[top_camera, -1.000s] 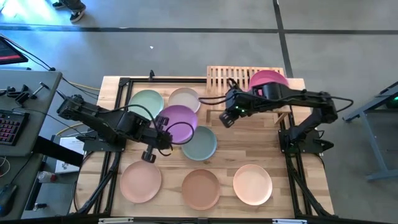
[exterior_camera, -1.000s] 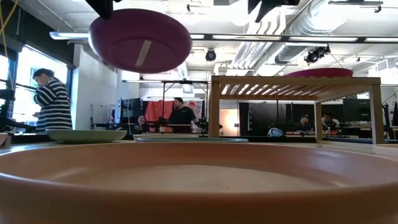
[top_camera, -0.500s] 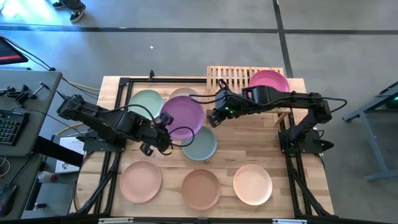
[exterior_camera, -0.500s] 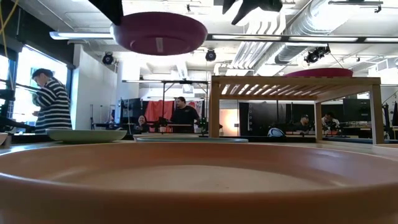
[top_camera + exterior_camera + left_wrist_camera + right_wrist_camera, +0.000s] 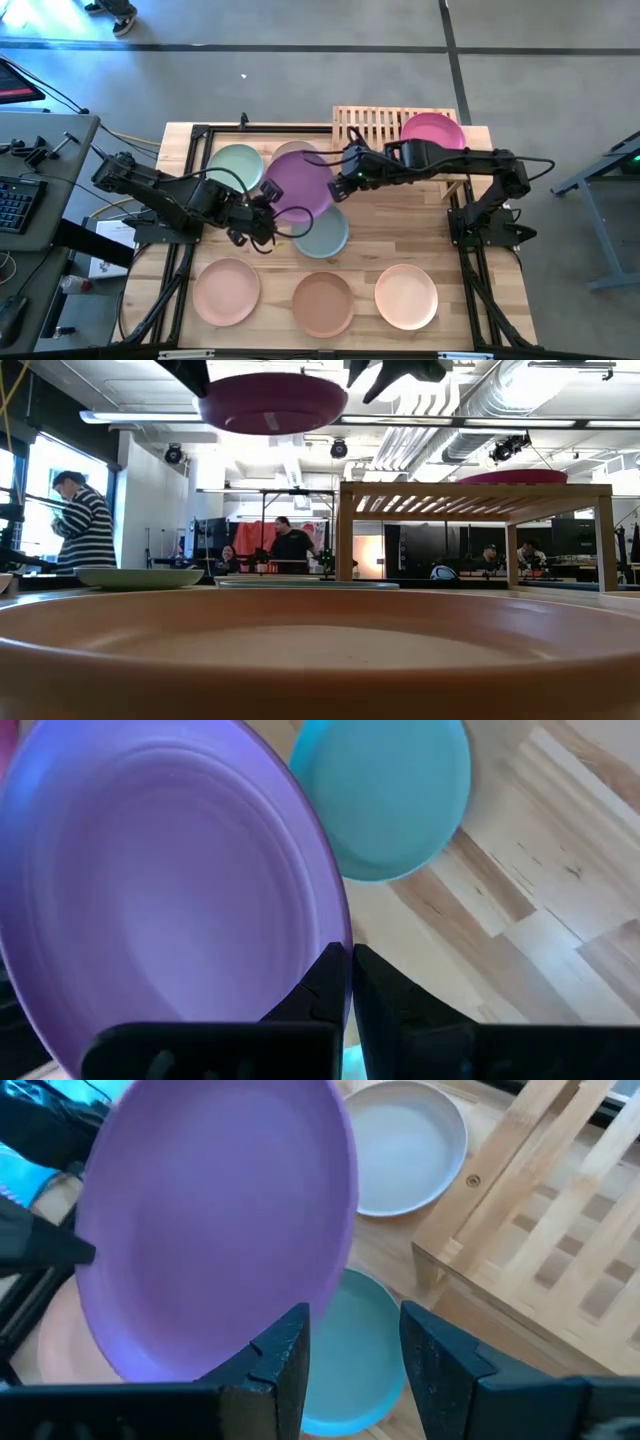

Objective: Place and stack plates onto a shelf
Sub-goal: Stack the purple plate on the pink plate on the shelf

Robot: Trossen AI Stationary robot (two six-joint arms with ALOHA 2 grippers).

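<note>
Purple plate (image 5: 300, 184) hangs above the bench (image 5: 390, 232), its rim pinched in the left gripper (image 5: 266, 207), jaws clamped tight. Right gripper (image 5: 338, 186) sits at its far edge, jaws part open, gripping nothing.

Purple plate (image 5: 300, 185) lifted rightward — right pincer (image 5: 338, 185) reached its rim.

purple plate (image 5: 300, 184), magenta plate (image 5: 432, 129), teal plate (image 5: 325, 236)

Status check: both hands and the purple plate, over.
Left hand shut on purple plate, held aloft. Right hand open at its far rim. Magenta plate already on shelf.
</note>
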